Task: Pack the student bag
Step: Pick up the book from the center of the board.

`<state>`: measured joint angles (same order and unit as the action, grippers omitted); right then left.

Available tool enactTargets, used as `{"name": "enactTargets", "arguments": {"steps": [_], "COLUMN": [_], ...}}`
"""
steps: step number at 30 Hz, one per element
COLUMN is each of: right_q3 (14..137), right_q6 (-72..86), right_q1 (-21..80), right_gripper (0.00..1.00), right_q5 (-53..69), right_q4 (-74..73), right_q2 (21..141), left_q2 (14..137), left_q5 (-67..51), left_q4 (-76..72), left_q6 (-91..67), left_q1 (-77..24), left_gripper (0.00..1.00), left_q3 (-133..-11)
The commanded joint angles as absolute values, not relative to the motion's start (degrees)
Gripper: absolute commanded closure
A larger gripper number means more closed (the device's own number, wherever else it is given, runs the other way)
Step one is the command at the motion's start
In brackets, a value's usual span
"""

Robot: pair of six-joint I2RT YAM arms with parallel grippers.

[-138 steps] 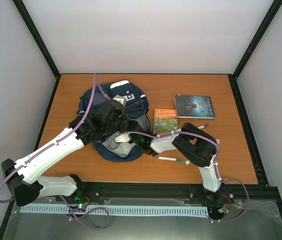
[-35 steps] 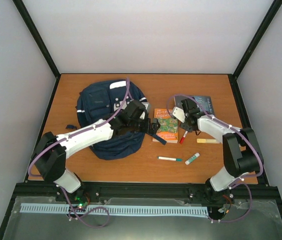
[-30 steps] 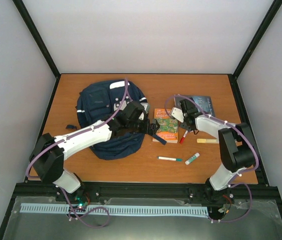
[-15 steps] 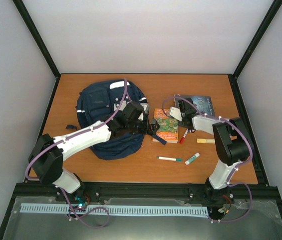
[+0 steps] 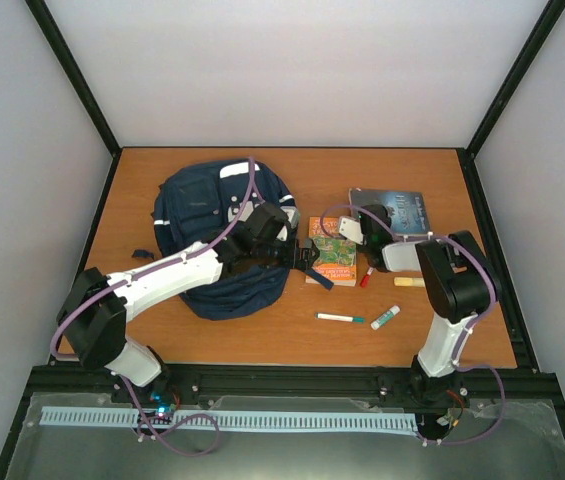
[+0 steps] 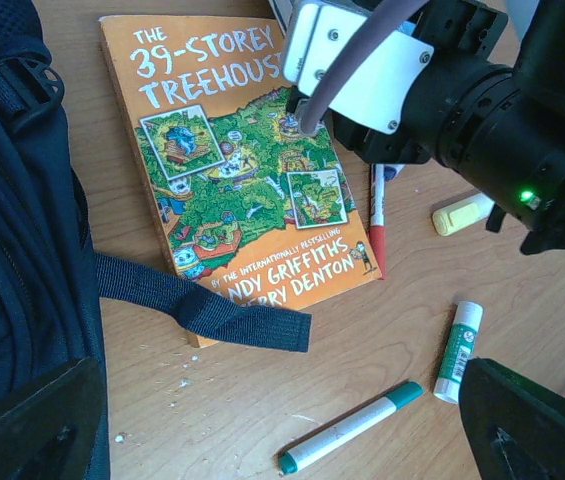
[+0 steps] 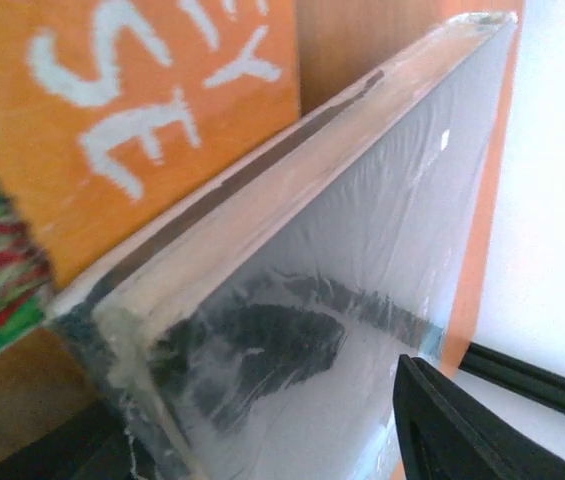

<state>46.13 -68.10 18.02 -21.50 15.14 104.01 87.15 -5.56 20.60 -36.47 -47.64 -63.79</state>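
The student bag (image 5: 200,212) lies just left of left gripper (image 5: 309,262), jaws wide apart; right gripper (image 5: 373,223): cannot tell

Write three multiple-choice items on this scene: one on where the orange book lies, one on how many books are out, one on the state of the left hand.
1. Where does the orange book lie?
A. Inside the student bag
B. On the table, between the bag and the dark book
C. Stacked on top of the dark book

2. How many books show outside the bag?
A. One
B. Two
C. Four

3. How is the left hand?
A. Shut on the orange book
B. Shut on a pen
C. Open, holding nothing

Key: 1 B, it lies flat on the wood just right of the bag. 2 B, only the orange one and the dark one show. 3 C, its fingers stand far apart with nothing gripped between them.
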Motion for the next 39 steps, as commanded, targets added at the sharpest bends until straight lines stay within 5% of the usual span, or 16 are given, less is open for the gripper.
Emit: {"name": "enactTargets", "arguments": {"steps": [1, 15, 26, 39], "right_q3": [42.92, 44.33, 40.15, 27.4], "right_q6": [-71.66, -72.67, -70.64, -76.17], "right_q1": [17.62, 17.69, 24.78, 46.63], "right_gripper": [0.44, 0.97, 0.97, 0.97], "right_q5": [-21.81, -19.25, -14.41, -16.22], "right_q4": [25.4, 24.6, 14.85, 4.75], "right_q2": [108.01, 97.43, 77.39, 61.86], "left_q2": [86.42, 85.91, 84.82, 82.93], "left_q5": [-5.43, -4.08, -0.58, 2.19], "left_q4": [20.18, 21.13, 23.91, 25.5], "left_q6": [-36.77, -37.59, -36.56, -36.81], "left_q1": [-48.07, -48.07, -47.89, -46.92], "left_gripper": [0.0, 0.0, 0.0, 0.0], "left_q3": [-64.82, -64.82, -65.07, -64.36]}}
